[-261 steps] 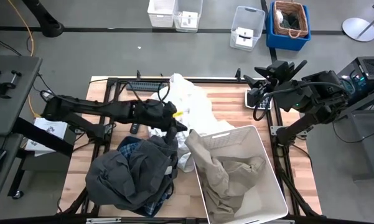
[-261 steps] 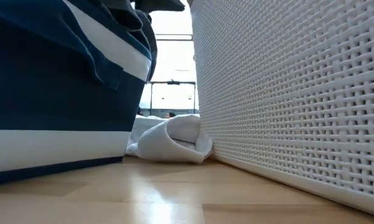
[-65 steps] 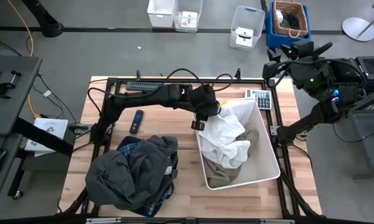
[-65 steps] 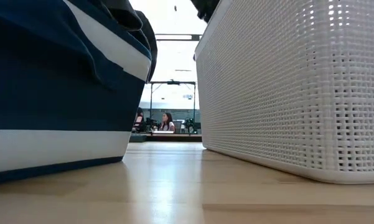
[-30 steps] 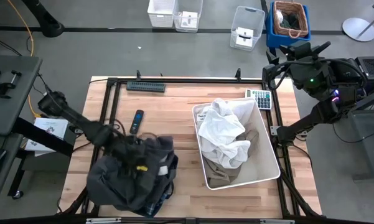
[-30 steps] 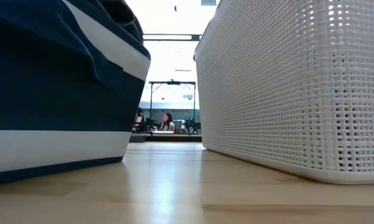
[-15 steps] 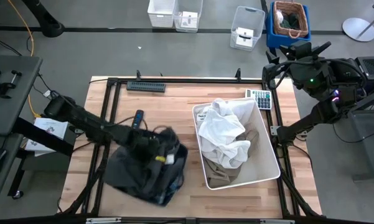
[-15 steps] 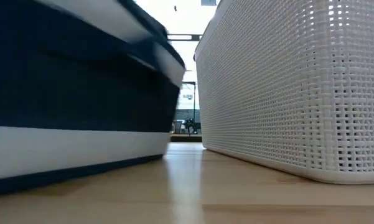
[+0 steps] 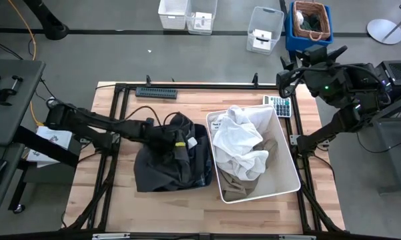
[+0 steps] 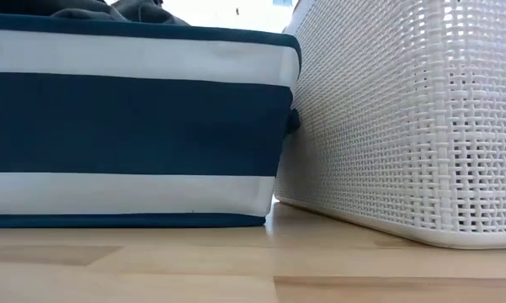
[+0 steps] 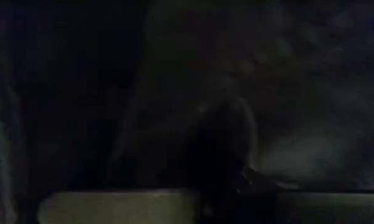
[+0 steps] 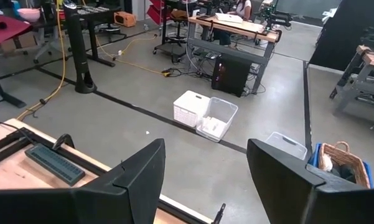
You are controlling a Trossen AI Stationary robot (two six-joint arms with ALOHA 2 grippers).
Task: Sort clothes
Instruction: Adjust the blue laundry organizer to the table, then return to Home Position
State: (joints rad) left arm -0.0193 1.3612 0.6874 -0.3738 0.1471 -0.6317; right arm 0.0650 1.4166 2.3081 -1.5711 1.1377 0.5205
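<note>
High view: two bins. The white bin (image 9: 290,170), at 3 o'clock of the table, holds two clothes, the white piece (image 9: 239,143) over the beige piece (image 9: 243,187). The navy bin (image 9: 203,175) touches its 9 o'clock side; a second ago it sat near the table's 7 o'clock corner. The dark grey piece (image 9: 163,167) fills it, the left gripper (image 9: 175,142) pressed shut there. The right gripper (image 9: 285,83) is spread at 1 o'clock.

Low view: both bins meet.
</note>
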